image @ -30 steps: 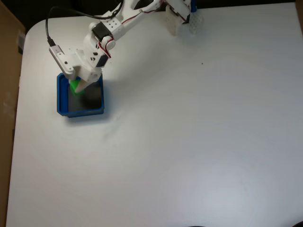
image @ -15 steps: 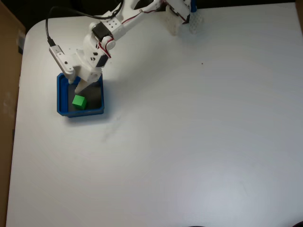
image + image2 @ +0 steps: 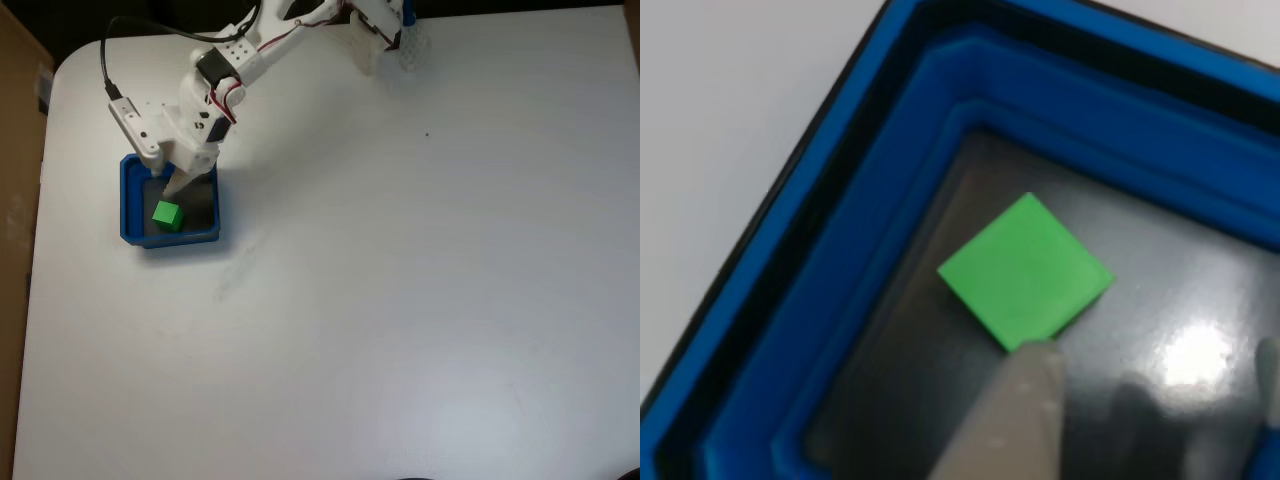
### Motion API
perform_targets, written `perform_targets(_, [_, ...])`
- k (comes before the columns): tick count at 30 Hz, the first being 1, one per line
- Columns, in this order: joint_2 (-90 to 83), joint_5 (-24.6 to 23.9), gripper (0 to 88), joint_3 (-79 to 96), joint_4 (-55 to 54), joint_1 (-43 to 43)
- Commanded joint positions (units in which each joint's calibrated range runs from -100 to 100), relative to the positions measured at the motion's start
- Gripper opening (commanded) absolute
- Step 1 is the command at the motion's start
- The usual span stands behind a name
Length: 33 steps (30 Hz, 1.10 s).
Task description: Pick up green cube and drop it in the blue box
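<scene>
The green cube [image 3: 167, 215] lies on the grey floor of the blue box [image 3: 128, 205], in its front left part in the fixed view. My white gripper [image 3: 166, 181] hangs just above the back half of the box, only slightly open, with nothing between its jaws. In the other view the green cube [image 3: 1025, 272] rests flat inside the blue box [image 3: 890, 170], free of any grip. One pale fingertip [image 3: 1015, 420] shows just below the cube, close to its lower corner.
The blue box stands near the left edge of the white table [image 3: 400, 300]. The arm's base [image 3: 385, 30] is at the back edge, and its black cable [image 3: 150, 30] loops above the box. A brown board [image 3: 15, 200] borders the table's left side.
Earlier the cube was held between the jaws over the box. It has dropped onto the box floor, and the gripper has sunk slightly.
</scene>
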Motion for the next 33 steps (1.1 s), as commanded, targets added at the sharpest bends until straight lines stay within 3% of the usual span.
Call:
perform_targets(1, [-11.9,0.0,15.1,6.9,-0.9,0.3])
perform_targets(33, [-77.1,0.2,14.2,69.5,-1.1,-3.9])
